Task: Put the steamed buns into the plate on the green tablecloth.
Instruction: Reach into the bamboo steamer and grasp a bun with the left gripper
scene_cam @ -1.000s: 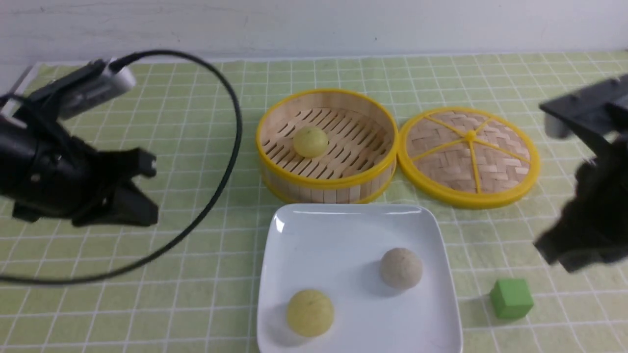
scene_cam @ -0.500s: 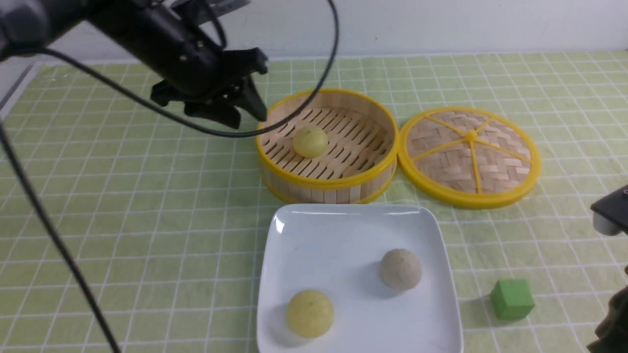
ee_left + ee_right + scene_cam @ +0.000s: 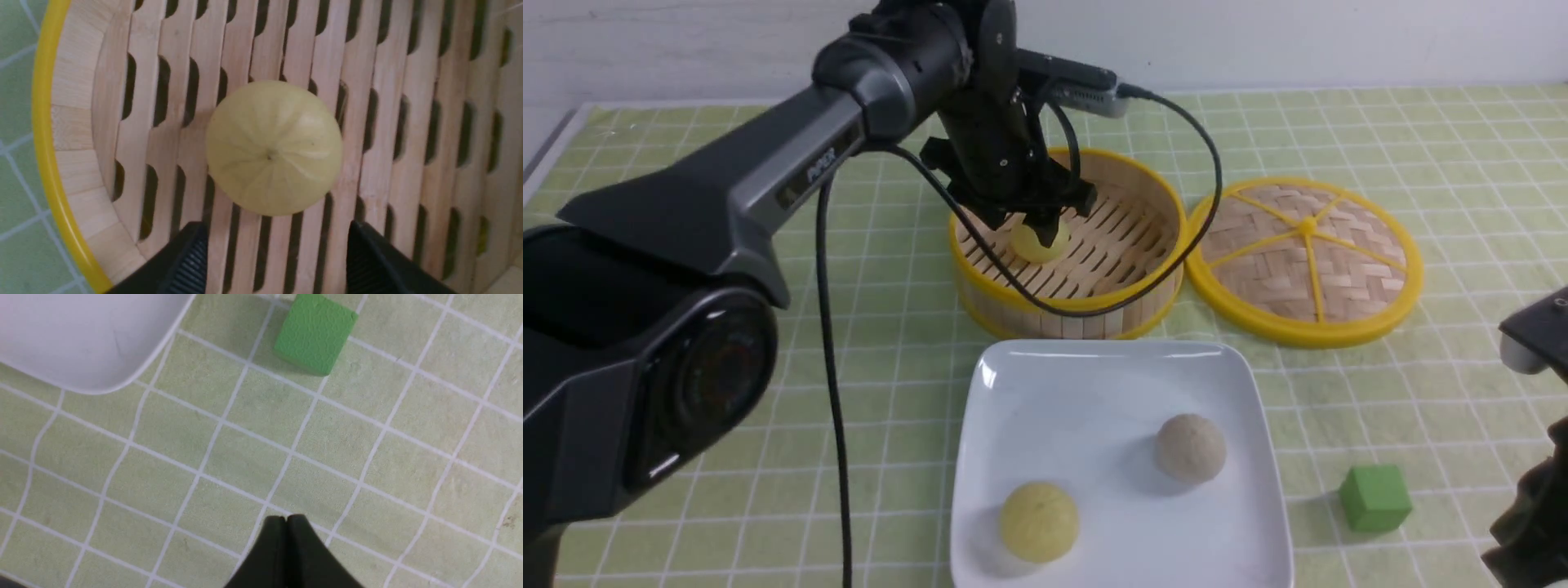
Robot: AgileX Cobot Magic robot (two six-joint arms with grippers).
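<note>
**Left arm arrives over the last bun in the steamer**

Nearest the camera, the white square plate (image 3: pixel 1013 392) lies on the green tablecloth (image 3: pixel 1421 147) and already holds two steamed buns: a pale yellow bun (image 3: pixel 1039 521) at its near left and a grey-beige bun (image 3: pixel 1190 446) toward its right side. Neither has moved in the past second. A green cube (image 3: pixel 1374 497) sits on the cloth just right of the plate. The right gripper (image 3: pixel 286 522), fingers pressed together and empty, has drawn back to the right of the plate, past the cube.

Just beyond the plate stands the bamboo steamer (image 3: pixel 1078 306), with its woven lid (image 3: pixel 1303 261) beyond the plate's right corner. The left gripper (image 3: pixel 1031 229), a second ago well left of the plate, has swung in and is coming down over the steamer. Its fingers are apart, still above the third bun (image 3: pixel 273 147), and not yet touching it. The task therefore appears to be at its last pickup: reaching down, closing, lifting and carrying this bun to the plate remain.

The only writing is pale lettering (image 3: pixel 821 159) on the left arm, possibly "PiPER", too small to confirm.
</note>
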